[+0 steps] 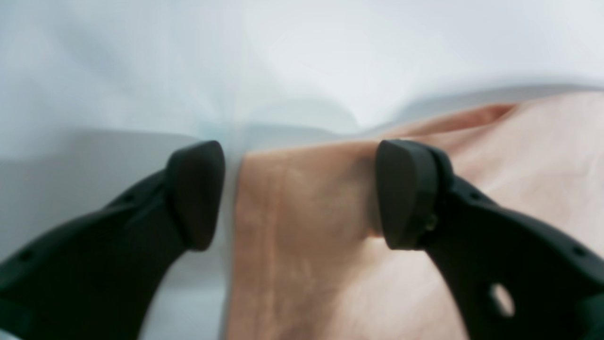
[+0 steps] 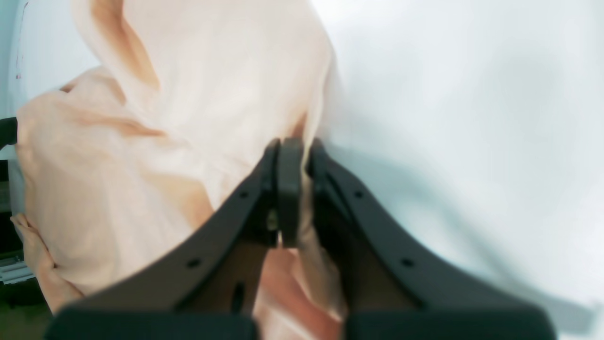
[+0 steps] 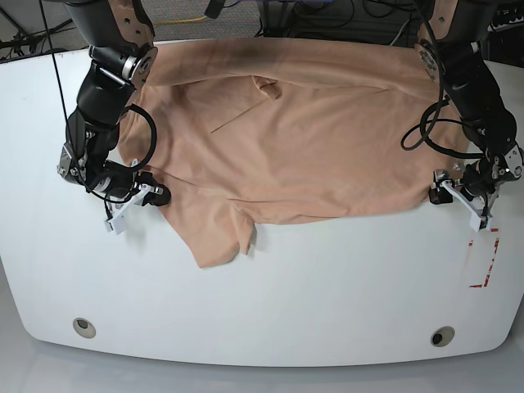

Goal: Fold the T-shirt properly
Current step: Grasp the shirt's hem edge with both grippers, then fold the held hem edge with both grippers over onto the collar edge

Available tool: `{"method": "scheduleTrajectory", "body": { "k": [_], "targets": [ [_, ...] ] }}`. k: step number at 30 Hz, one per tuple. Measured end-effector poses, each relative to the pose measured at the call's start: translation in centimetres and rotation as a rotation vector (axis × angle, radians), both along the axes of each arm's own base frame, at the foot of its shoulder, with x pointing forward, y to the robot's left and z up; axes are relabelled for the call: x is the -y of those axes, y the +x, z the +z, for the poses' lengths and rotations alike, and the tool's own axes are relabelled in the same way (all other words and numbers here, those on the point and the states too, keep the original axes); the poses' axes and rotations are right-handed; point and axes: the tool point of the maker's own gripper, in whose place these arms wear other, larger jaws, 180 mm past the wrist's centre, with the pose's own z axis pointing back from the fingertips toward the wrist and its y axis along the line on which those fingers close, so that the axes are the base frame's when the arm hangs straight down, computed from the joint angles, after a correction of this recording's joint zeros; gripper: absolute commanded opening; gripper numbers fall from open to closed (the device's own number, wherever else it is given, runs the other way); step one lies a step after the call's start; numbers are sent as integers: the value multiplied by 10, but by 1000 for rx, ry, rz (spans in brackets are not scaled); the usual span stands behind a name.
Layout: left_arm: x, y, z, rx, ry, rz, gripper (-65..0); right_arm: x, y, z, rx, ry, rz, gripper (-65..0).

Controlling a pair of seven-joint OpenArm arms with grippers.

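Peach T-shirt (image 3: pixel 311 147) edge between parted left end effector (image 1: pixel 302 193) fingers.

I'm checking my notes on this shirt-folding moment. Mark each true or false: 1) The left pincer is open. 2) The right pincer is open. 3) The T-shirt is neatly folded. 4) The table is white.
1) True: the left pincer stands open, straddling the edge of the T-shirt.
2) False: the right pincer is shut, pinching the peach fabric.
3) False: the T-shirt lies spread out and wrinkled, one flap hanging toward the front.
4) True: the table is white.
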Motion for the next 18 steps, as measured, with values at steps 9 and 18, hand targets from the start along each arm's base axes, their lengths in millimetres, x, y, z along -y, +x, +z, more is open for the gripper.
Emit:
{"method": "scheduleTrajectory", "body": {
  "k": [9, 18],
  "targets": [
    [8, 7, 0, 60, -19, 6, -650, 3, 3, 3, -3, -21, 10, -650],
    [8, 15, 43, 187, 75, -13, -650, 25, 7, 43, 74, -179, 44, -650]
  ]
}}
